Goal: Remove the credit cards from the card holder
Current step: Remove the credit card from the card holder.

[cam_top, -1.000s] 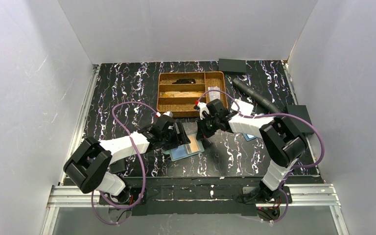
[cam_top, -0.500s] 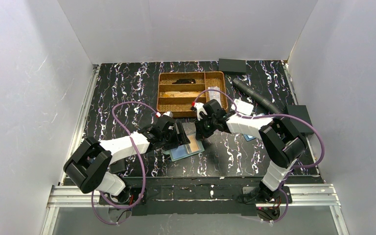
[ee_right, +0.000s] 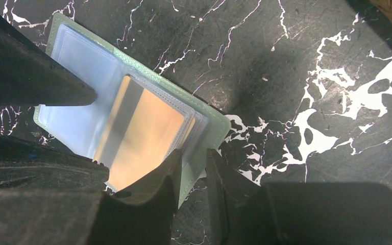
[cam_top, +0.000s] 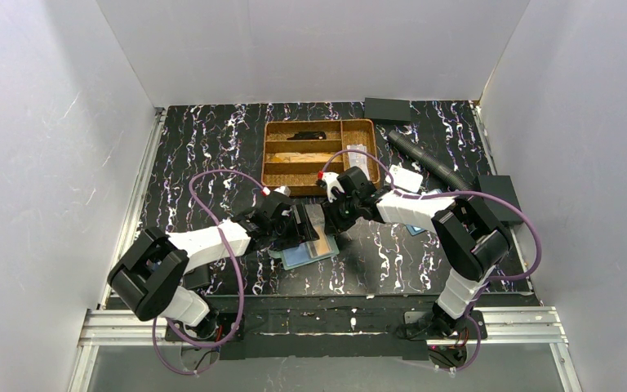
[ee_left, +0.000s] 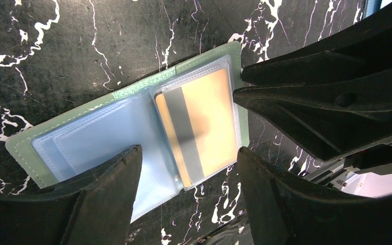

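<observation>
Open card holder lies flat between 2 grippers, its card on the right arm's side

Nearest the bases we see the card holder (cam_top: 304,255) spread open on the black marbled table (cam_top: 212,147), teal-green with 2 clear pockets, its long axis running left to right at a slight tilt; the orange-gold card (ee_right: 143,135), crossed by a grey stripe, sits in the pocket toward the right arm, lying crosswise to the holder, while the other pocket looks pale blue and we cannot tell whether it holds a card; just beyond, the left gripper (ee_left: 188,153) has its fingers wide apart, straddling the holder's middle, and the right gripper (ee_right: 193,155) has its fingers a narrow gap apart over the holder's outer edge, just beside the card, so we judge the right arm the nearer one for drawing it out
</observation>
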Robot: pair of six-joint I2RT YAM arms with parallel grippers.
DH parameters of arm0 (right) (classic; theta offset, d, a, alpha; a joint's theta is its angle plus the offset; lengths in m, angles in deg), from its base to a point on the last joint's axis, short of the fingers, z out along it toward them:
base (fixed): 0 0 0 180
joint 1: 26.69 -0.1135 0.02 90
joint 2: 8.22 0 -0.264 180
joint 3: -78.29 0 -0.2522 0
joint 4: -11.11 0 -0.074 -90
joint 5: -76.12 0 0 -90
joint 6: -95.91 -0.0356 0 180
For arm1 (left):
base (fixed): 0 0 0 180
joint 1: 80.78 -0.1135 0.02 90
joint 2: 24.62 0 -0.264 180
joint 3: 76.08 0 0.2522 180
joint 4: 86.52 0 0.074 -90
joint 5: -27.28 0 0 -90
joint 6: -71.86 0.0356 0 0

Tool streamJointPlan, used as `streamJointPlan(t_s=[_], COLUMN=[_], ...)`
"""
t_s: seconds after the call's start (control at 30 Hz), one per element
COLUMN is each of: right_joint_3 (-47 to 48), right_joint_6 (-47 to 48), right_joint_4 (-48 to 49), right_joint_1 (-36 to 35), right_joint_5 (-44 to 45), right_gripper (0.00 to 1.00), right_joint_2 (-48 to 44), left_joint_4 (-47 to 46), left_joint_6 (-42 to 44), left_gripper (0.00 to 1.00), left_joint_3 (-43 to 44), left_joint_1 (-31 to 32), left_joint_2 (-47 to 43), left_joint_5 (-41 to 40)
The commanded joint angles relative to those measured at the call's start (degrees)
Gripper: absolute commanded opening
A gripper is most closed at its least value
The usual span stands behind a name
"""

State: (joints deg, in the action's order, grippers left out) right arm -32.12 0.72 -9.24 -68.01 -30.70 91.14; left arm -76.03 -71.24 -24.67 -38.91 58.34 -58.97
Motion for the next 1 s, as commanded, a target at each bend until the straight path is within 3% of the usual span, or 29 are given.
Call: streamJointPlan(t_s=[0.0,0.5,0.67,0.97], right_joint_3=[1.5,1.1,0.4,1.8], right_joint_6=[1.0,2.6,1.8,0.2], right_joint_4=[-0.6,-0.8,-0.4,-1.4], right_joint_1=[-0.6,-0.6,-0.6,-0.6], right_joint_5=[-0.7,0.4,0.8,-0.7], right_gripper=[0.34,0.44,0.39,0.19], right_joint_2=[-2.4,-5.7,-5.6,-2.2], left_joint_4=[0.3,0.0,0.0,-0.1], left_joint_6=[0.2,-0.3,-0.4,-0.2], left_gripper=[0.67,0.67,0.68,0.68], left_joint_3=[-0.6,-1.5,-1.8,-2.0], left_joint_1=[0.4,0.5,0.6,0.5], left_joint_2=[0.9,0.3,-0.4,-0.9], left_joint_5=[0.5,0.1,-0.1,0.0])
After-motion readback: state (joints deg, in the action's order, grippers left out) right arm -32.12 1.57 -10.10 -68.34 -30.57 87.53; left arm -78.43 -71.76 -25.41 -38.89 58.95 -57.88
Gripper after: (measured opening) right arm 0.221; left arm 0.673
